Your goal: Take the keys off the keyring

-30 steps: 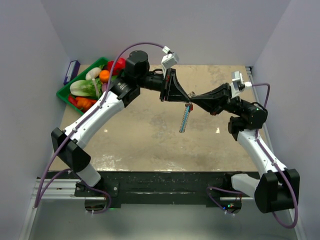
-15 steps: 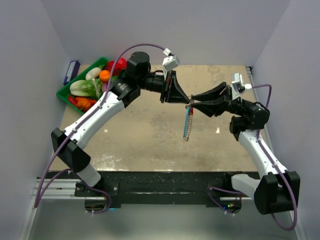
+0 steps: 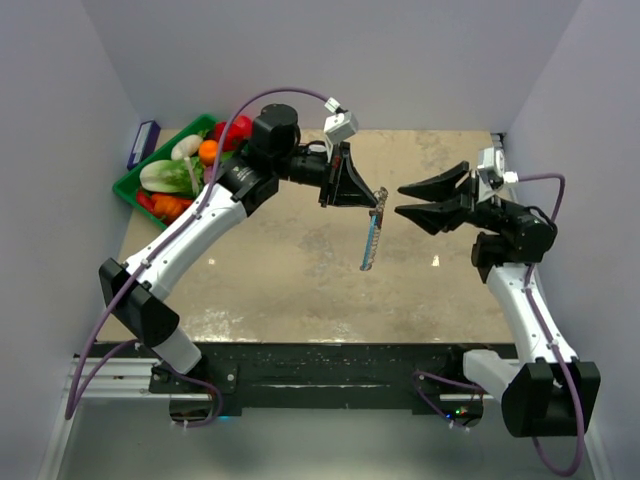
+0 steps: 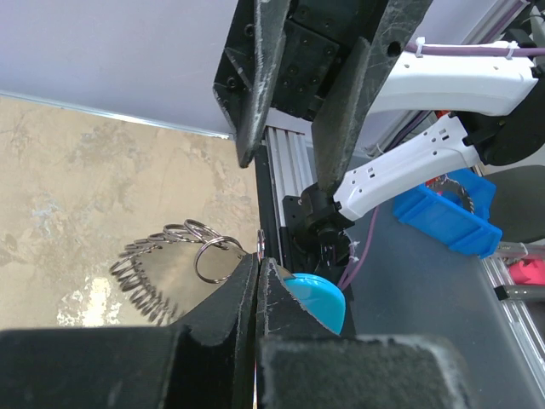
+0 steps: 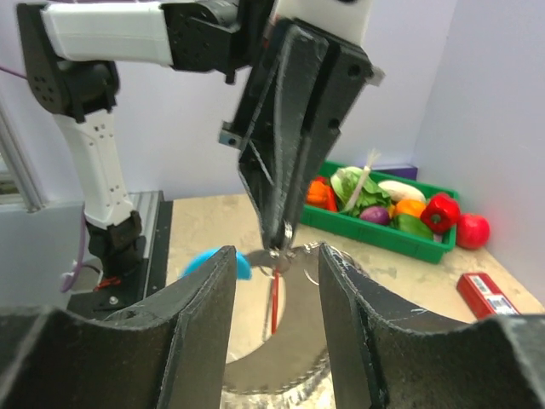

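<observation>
My left gripper [image 3: 378,196] is shut on the top of the keyring [image 3: 371,240], which hangs edge-on above the table. In the left wrist view the shut fingers [image 4: 243,290] pinch it beside its blue section [image 4: 322,300]. Small split rings [image 4: 209,249] and a silvery coil of wire [image 4: 136,273] trail to the left. My right gripper [image 3: 400,200] is open and empty, a short way right of the keyring. In the right wrist view the gripper [image 5: 277,251] faces the hanging loop [image 5: 281,375], with the red piece [image 5: 275,302] dangling in its middle.
A green tray [image 3: 128,186] of toy vegetables stands at the back left, also visible in the right wrist view [image 5: 383,223]. A purple box [image 3: 143,143] lies behind it. A long red box [image 5: 484,294] and a red ball [image 5: 473,230] lie by the wall.
My right gripper opened, let go of the keyring and drew back to the right. The keyring now hangs from the left gripper alone and has swung slightly.
</observation>
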Controlling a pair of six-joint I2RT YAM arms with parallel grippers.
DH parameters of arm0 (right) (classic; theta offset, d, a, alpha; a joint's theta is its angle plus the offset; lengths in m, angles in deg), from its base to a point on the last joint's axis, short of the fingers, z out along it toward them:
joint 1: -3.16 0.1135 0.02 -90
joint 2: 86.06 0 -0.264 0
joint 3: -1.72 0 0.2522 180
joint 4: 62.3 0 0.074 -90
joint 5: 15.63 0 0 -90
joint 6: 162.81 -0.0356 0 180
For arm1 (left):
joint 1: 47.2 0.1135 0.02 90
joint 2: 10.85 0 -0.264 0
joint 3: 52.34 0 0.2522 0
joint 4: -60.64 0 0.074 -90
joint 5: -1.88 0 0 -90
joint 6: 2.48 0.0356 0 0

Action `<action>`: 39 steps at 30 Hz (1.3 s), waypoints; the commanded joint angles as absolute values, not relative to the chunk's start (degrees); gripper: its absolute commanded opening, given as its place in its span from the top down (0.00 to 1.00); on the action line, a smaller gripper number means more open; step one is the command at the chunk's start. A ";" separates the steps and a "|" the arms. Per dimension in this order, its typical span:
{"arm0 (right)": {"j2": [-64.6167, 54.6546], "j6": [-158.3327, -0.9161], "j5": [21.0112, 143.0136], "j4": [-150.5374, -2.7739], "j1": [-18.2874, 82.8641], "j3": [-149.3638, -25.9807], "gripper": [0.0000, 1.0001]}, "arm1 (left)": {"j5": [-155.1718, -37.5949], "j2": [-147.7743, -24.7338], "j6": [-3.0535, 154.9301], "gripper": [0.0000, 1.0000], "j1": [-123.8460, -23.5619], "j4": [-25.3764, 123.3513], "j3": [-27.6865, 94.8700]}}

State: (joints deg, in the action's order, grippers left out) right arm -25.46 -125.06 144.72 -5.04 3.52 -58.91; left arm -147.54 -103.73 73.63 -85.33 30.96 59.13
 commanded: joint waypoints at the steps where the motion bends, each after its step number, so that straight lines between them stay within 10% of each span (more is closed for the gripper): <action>1: -25.94 -115.28 144.43 -15.30 4.04 -57.74 0.53 | -148.68 -101.81 73.72 1.00 -85.17 33.17 61.88; 21: -25.07 -97.69 142.49 -39.04 11.33 -59.58 0.52 | -147.89 -102.43 73.63 1.00 -85.26 33.00 62.94; 33: -25.77 -77.40 139.07 -69.05 12.57 -69.40 0.95 | -145.18 -102.34 75.39 1.00 -85.09 31.60 62.58; 39: -26.56 -63.33 133.01 -87.98 12.48 -78.38 0.99 | -141.92 -101.90 77.94 1.00 -85.09 29.40 61.71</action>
State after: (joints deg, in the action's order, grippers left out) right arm -25.31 -75.79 139.41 -73.32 12.59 -70.60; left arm -143.52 -103.71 75.49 -85.03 30.98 60.62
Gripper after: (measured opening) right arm 0.043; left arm 0.027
